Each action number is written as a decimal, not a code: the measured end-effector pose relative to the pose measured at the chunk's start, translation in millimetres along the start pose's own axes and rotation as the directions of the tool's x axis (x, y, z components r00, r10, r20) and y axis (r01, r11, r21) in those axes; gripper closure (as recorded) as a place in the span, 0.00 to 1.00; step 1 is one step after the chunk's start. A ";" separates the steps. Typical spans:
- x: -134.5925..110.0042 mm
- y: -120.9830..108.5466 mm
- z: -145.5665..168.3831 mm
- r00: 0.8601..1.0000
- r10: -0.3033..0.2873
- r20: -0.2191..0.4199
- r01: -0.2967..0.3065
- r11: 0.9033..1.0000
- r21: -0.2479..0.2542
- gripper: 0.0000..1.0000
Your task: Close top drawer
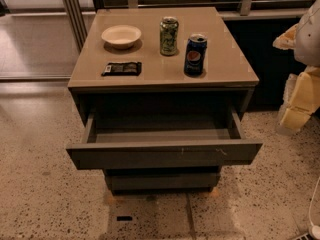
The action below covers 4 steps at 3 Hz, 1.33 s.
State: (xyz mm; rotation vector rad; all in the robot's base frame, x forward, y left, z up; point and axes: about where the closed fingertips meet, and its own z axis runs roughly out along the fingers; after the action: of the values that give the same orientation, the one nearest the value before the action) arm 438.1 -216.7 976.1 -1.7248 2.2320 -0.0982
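The top drawer (165, 155) of a small dark grey-brown cabinet is pulled far out toward me. Its wide flat front has small pale scratches right of centre, and its inside looks empty. Below it, a narrower drawer front (162, 180) sits shut. My arm shows as white and pale yellow parts at the right edge of the camera view. The gripper (296, 109) hangs there, to the right of the cabinet, higher than the open drawer and apart from it. It holds nothing that I can see.
On the cabinet top (225, 71) stand a cream bowl (121, 35), a green can (169, 35) and a blue Pepsi can (195, 54); a black packet (121, 68) lies flat. Speckled floor (40, 184) surrounds the cabinet. A railing (245, 1) runs behind.
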 end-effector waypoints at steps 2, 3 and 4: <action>0.0 0.0 0.0 1.000 0.000 0.000 0.000 1.000 0.000 0.12; 4.6 0.3 17.0 0.999 0.018 0.032 -0.019 1.000 0.013 0.36; 15.9 7.9 73.3 0.992 0.052 0.114 -0.053 0.999 0.000 0.59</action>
State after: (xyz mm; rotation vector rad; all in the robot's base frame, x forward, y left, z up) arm 448.5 -219.5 901.5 -1.6258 2.1910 0.0084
